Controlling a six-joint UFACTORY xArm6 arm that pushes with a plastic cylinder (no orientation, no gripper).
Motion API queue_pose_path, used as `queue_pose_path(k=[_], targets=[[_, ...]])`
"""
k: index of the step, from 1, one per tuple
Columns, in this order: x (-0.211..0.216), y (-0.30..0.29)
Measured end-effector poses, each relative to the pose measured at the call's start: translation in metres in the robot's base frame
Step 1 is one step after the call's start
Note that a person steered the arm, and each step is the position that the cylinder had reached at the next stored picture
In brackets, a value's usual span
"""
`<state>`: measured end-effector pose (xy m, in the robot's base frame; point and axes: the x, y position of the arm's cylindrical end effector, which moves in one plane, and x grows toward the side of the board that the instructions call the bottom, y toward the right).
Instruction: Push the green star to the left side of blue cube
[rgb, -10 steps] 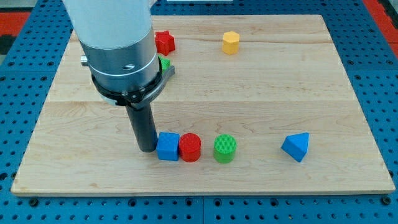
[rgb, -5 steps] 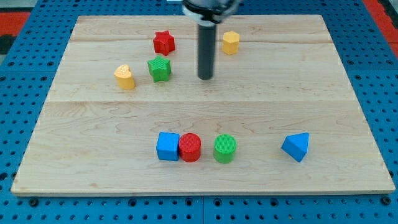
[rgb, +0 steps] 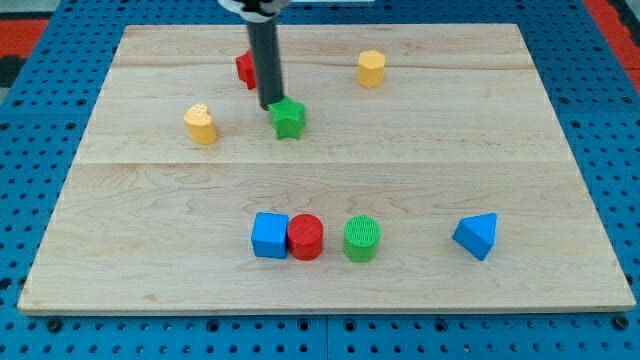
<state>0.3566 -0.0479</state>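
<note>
The green star (rgb: 289, 118) lies in the upper middle of the wooden board. My tip (rgb: 271, 104) touches its upper left edge, and the dark rod rises from there to the view's top. The blue cube (rgb: 270, 235) sits near the view's bottom, well below the star, with a red cylinder (rgb: 306, 237) touching its right side. The red star (rgb: 245, 68) is partly hidden behind the rod.
A green cylinder (rgb: 362, 238) stands right of the red cylinder. A blue triangular block (rgb: 476, 236) lies at the lower right. A yellow block (rgb: 201, 124) is left of the green star. A yellow hexagonal block (rgb: 371, 68) is at the upper right.
My rod moved from beside the blue cube up to the board's top, then left behind the green star. The green star has slid right and slightly down.
</note>
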Motion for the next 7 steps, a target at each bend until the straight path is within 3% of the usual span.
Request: queue_pose_path(k=[1, 3, 4, 7], targets=[[0.038, 0.007], [0.018, 0.059], [0.064, 0.041], [0.109, -0.098]])
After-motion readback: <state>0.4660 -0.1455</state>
